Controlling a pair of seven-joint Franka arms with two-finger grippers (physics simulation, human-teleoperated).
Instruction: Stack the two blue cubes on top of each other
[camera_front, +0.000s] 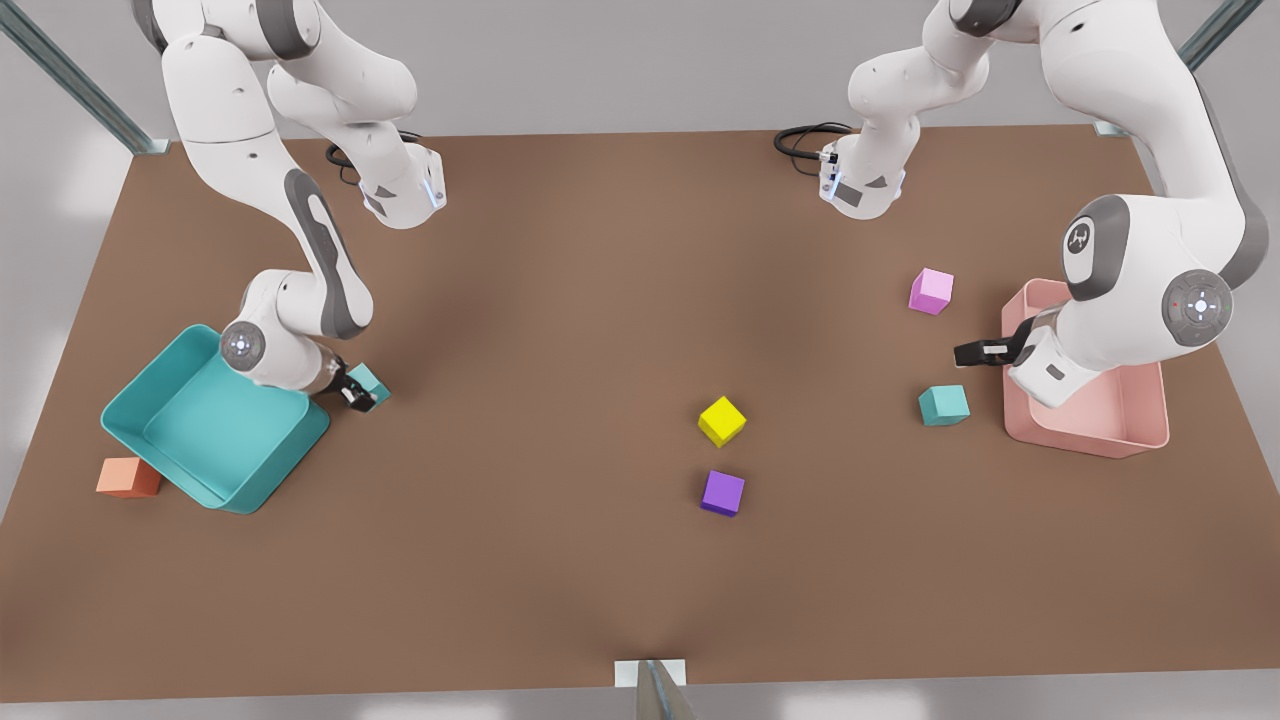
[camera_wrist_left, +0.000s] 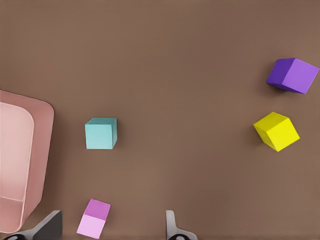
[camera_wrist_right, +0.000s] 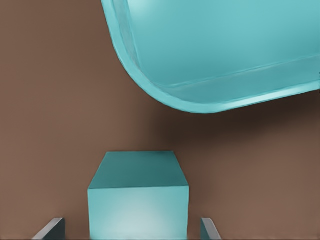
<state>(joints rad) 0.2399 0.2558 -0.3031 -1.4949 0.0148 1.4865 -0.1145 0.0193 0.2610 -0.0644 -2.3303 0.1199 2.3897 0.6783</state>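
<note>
One blue cube (camera_front: 369, 381) (camera_wrist_right: 138, 197) sits on the table beside the teal tray's corner. My right gripper (camera_front: 357, 395) (camera_wrist_right: 131, 226) is lowered around it, open, a fingertip (camera_wrist_right: 51, 228) on each side with a small gap to the cube's faces. The other blue cube (camera_front: 944, 404) (camera_wrist_left: 101, 133) rests on the table near the pink tray. My left gripper (camera_front: 985, 351) (camera_wrist_left: 111, 226) hovers open above the table between that cube and the pink cube, holding nothing.
A teal tray (camera_front: 150, 425) (camera_wrist_right: 150, 85) lies close beside the right gripper, and a pink tray (camera_front: 1135, 435) (camera_wrist_left: 42, 150) under the left arm. Loose cubes: pink (camera_front: 931, 291) (camera_wrist_left: 93, 219), yellow (camera_front: 721, 420) (camera_wrist_left: 276, 131), purple (camera_front: 722, 493) (camera_wrist_left: 293, 75), orange (camera_front: 128, 477).
</note>
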